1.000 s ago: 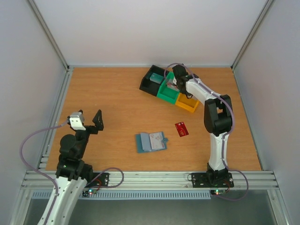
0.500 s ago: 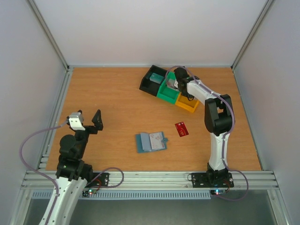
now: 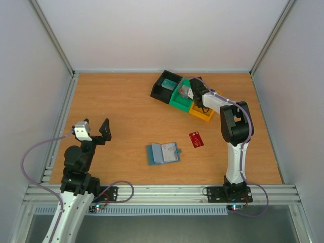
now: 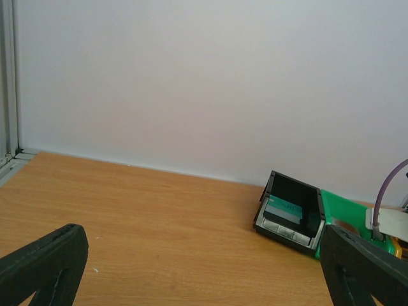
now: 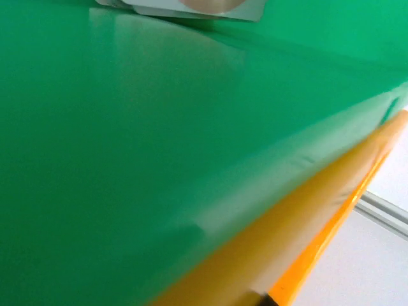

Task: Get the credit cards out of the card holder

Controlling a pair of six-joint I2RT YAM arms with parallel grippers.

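Observation:
The light blue card holder (image 3: pixel 163 153) lies open on the table's middle. A dark red credit card (image 3: pixel 196 138) lies flat just to its right. A teal card (image 4: pixel 284 210) rests inside the black bin (image 3: pixel 165 87). My right gripper (image 3: pixel 185 93) is down in the orange bin; its fingers are hidden, and its wrist view shows the green wall (image 5: pixel 127 140), the orange bin's wall (image 5: pixel 299 236) and a pale card edge (image 5: pixel 185 7). My left gripper (image 3: pixel 96 132) hangs at the left, open and empty, far from the holder.
Black, green and orange bins (image 3: pixel 203 112) stand in a row at the back centre-right. In the left wrist view the black bin (image 4: pixel 292 213) stands ahead to the right, near the white back wall (image 4: pixel 191 83). Metal rails border the table's left and near edges.
My right gripper has sunk lower into the orange bin and shifted slightly toward the front. The left arm, the holder and the red card have not moved.

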